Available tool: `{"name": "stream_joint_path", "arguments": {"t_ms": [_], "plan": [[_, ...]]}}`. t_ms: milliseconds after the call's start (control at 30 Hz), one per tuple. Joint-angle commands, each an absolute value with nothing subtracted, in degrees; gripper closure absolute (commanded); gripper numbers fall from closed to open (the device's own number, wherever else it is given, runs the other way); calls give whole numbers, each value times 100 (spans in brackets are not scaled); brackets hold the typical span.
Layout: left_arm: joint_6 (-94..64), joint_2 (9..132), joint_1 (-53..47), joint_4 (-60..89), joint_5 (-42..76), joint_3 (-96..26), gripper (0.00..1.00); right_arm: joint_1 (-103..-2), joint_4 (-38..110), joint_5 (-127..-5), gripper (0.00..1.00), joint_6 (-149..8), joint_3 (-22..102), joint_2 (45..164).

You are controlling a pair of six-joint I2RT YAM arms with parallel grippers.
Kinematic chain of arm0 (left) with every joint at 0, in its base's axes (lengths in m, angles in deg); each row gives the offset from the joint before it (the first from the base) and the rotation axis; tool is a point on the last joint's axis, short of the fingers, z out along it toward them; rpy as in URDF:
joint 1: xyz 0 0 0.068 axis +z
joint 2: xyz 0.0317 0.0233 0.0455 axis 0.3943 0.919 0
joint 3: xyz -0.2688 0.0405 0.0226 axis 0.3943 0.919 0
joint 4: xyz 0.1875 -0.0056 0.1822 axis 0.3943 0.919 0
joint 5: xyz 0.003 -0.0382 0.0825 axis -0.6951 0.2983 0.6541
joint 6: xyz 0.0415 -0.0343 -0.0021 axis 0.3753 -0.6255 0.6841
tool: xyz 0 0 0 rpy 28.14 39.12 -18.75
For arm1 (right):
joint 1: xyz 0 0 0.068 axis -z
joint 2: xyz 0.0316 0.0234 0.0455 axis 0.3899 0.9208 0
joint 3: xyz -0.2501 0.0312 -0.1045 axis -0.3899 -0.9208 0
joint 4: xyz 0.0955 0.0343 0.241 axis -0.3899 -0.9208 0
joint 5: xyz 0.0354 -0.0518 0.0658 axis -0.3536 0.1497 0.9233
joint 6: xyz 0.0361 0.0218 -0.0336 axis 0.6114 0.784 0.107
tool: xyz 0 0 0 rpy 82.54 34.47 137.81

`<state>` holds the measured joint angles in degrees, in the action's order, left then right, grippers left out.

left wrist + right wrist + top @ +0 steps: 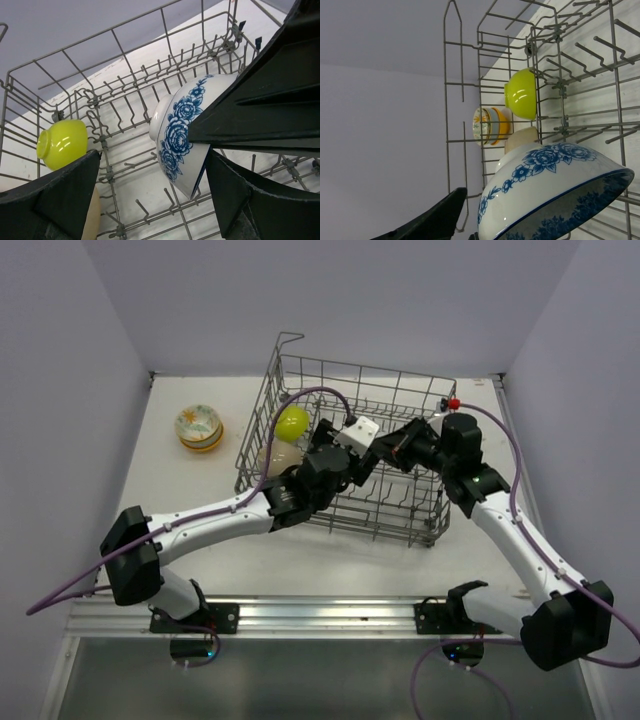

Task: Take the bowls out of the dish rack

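Note:
The grey wire dish rack (362, 369) stands mid-table with both arms reaching in. My right gripper (479, 235) is shut on the rim of a white bowl with blue flowers (555, 187), which is lifted and tilted above the rack floor. In the left wrist view that blue-patterned bowl (180, 135) hangs between the wide-apart fingers of my open left gripper (150, 167); a black right-gripper finger (260, 100) lies over it. A lime-yellow bowl (292, 423) and a beige bowl (279, 456) sit at the rack's left end.
A stack of bowls (199, 427), floral on top and orange-yellow at the bottom, stands on the table left of the rack, also seen through the wires as the stack (491, 125). Grey walls close in on three sides. Upright tines (131, 162) line the rack floor.

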<state>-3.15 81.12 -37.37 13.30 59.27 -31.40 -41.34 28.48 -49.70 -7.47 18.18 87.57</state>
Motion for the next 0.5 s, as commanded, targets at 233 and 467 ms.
{"name": "stream_joint_path", "arguments": {"t_ms": [233,467], "plan": [[-603,8385,-3786,877,6165,-3064,28,-4150,3823,-4631,100,-307,1770,8343],[-463,8526,-3786,728,6350,-3020,72,-4158,3902,-4271,100,-211,1657,8370]]}}
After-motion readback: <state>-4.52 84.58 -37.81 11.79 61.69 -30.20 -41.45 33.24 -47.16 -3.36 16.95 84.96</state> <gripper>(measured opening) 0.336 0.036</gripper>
